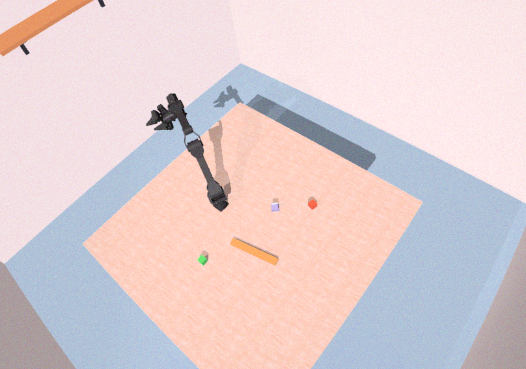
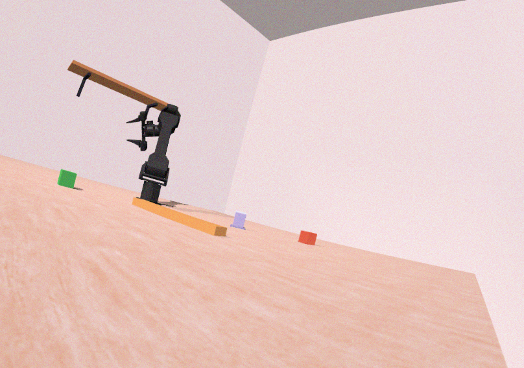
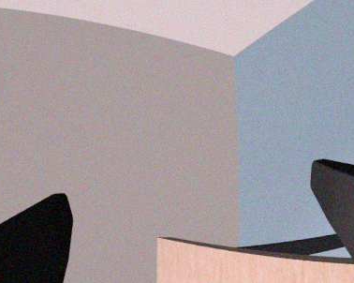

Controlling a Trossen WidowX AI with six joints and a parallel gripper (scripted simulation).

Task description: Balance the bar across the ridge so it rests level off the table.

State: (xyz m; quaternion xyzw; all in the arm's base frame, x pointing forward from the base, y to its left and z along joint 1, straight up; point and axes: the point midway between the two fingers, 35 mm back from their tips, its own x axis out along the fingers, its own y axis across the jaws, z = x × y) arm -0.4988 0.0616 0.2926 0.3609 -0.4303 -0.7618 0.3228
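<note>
"Nearest the lens, in the wrist view, stand the gripper's (image 1: 150, 126) (image 2: 126, 131) (image 3: 190, 197) two dark fingers, spread wide with nothing between them. Where's the bar?"

"The orange bar (image 1: 254, 251) (image 2: 179, 217) lies flat on the table (image 1: 170, 297) (image 2: 253, 304) (image 3: 260, 267), well apart from the fingers. The lavender piece (image 1: 275, 207) (image 2: 240, 220), upright on a thin foot, is probably the ridge."

"And the cubes?"

"Green (image 1: 202, 259) (image 2: 67, 178) off one end of the bar, red (image 1: 312, 204) (image 2: 307, 237) beyond the lavender piece. Likely bystanders; swing clear of both."

"So picking up the bar comes first. How?"

"Come down from above its midpoint, fingers straddling the long sides, turned square to its length. An off-centre grip would probably make it tip once released. Close gently, lift straight up, and keep it level over the support."
</note>
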